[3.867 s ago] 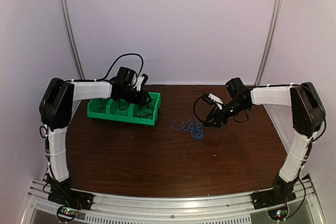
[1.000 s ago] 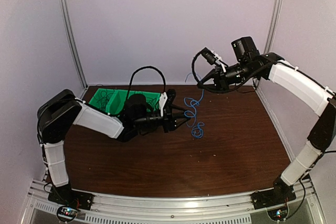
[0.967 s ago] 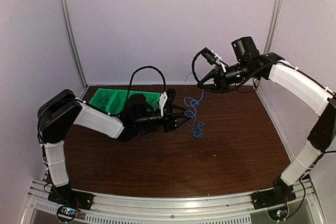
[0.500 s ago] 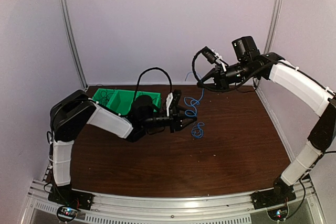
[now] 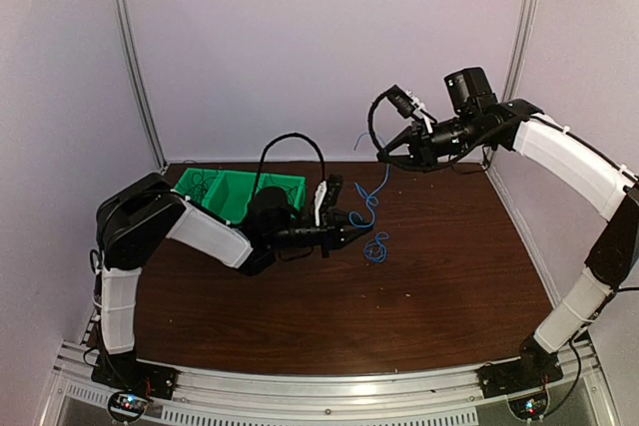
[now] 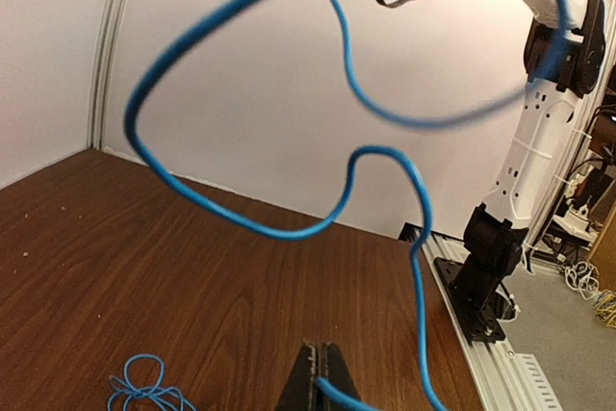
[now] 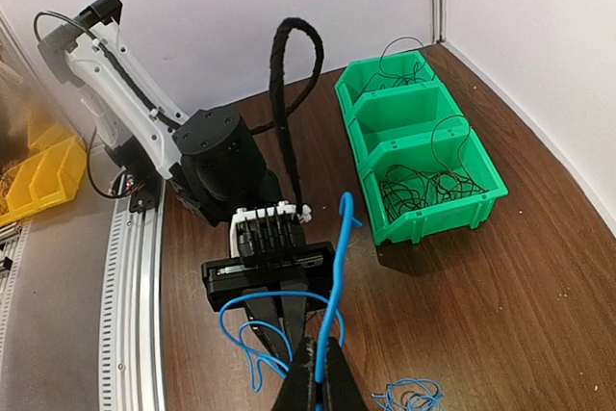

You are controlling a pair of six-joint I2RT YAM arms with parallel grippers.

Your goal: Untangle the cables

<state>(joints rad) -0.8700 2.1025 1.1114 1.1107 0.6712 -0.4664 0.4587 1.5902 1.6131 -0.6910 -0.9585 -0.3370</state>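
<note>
**Top external view: left hand now clamped on the hanging blue cable**

Half a second ago the left hand (image 5: 361, 229) stood open just right of the green bin (image 5: 232, 187). Now its fingers are pressed together on the blue cable (image 5: 373, 187). The cable hangs in loose loops from the right hand (image 5: 382, 156), which is closed tight on its top end, raised up and right of the bin. A blue tangle (image 5: 376, 250) lies on the bench (image 5: 399, 316) right of the bin. Thin black cables (image 7: 423, 185) lie inside the bin.

The right gripper (image 7: 316, 348) pinches a blue cable (image 7: 336, 281) above the left gripper (image 7: 281, 326); black cables (image 7: 423, 185) lie in the green bin (image 7: 438, 223).
</note>
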